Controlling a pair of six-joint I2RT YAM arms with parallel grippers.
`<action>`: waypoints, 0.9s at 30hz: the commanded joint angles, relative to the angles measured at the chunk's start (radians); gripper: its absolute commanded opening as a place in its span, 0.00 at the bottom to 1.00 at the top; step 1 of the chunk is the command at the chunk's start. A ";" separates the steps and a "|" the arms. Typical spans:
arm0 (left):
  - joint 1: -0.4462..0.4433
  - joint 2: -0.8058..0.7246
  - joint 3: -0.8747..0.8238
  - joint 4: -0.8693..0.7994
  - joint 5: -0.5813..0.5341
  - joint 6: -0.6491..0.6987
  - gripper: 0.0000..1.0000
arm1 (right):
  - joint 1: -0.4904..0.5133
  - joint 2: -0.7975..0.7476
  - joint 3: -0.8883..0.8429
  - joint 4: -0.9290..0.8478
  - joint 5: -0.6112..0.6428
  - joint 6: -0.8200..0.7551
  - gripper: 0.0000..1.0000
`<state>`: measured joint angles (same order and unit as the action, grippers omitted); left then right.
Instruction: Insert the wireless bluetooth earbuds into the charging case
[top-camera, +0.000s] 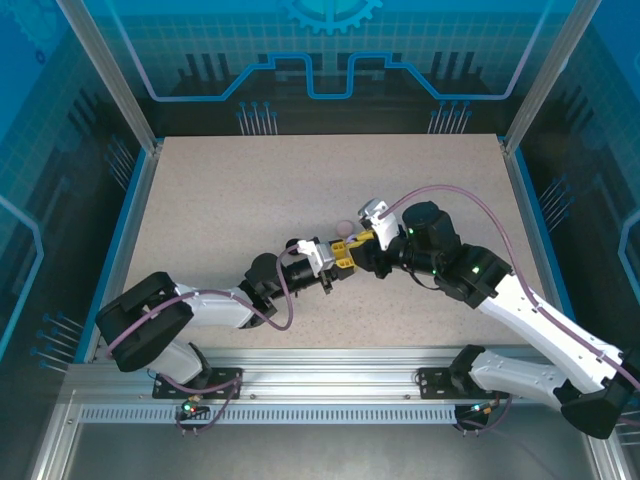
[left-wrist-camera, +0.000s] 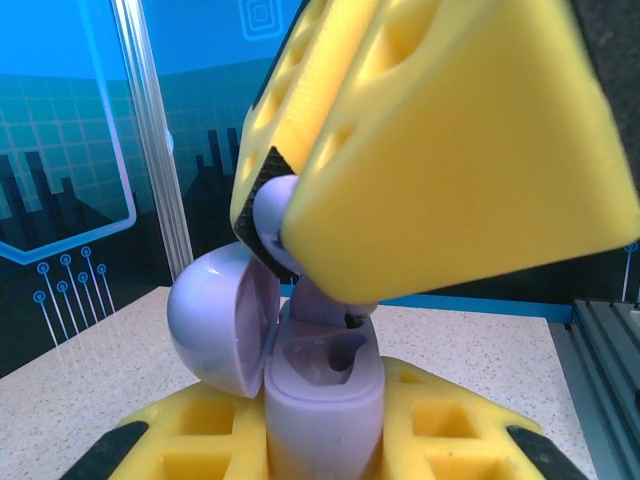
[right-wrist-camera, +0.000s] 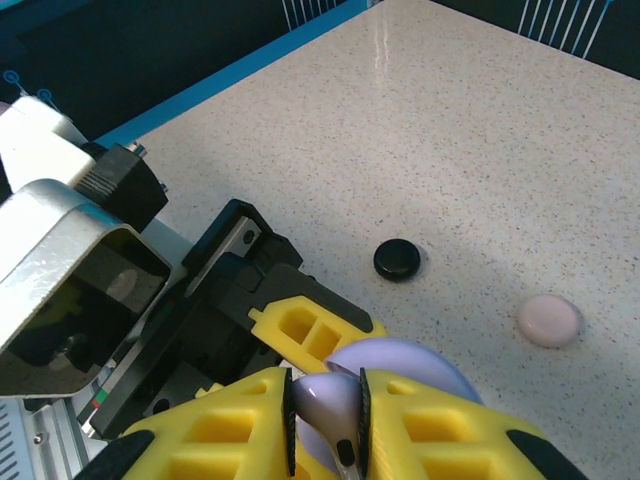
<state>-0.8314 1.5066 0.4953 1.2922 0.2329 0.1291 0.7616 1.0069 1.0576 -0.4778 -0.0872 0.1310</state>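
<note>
We are clamping the open lilac round plastic charging case (left-wrist-camera: 322, 395) between the yellow fingers (left-wrist-camera: 190, 442) of our left gripper (left-wrist-camera: 325, 450), jaws closed hard on its lower shell. Our right gripper (right-wrist-camera: 327, 405) is pinching a tiny lilac stemmed earbud (left-wrist-camera: 272, 212), jaws nearly together, just above the left gripper and over the case's hollow (stem reaching down to it; contact we cannot tell).

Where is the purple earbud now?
Left wrist view: the lilac earbud is pinched in the right gripper, at the mouth of the open lilac case.
</note>
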 joint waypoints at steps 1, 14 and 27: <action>-0.009 -0.001 0.023 0.048 0.002 -0.024 0.01 | 0.015 -0.006 -0.013 0.062 -0.031 0.020 0.23; -0.009 -0.027 0.031 0.032 -0.020 -0.077 0.02 | 0.016 -0.005 -0.044 0.061 0.000 0.011 0.23; -0.009 -0.035 0.037 0.033 -0.013 -0.121 0.02 | 0.007 -0.025 -0.069 0.116 -0.001 0.028 0.23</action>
<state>-0.8326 1.5040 0.4969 1.2804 0.2253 0.0376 0.7612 0.9947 0.9951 -0.3935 -0.0795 0.1398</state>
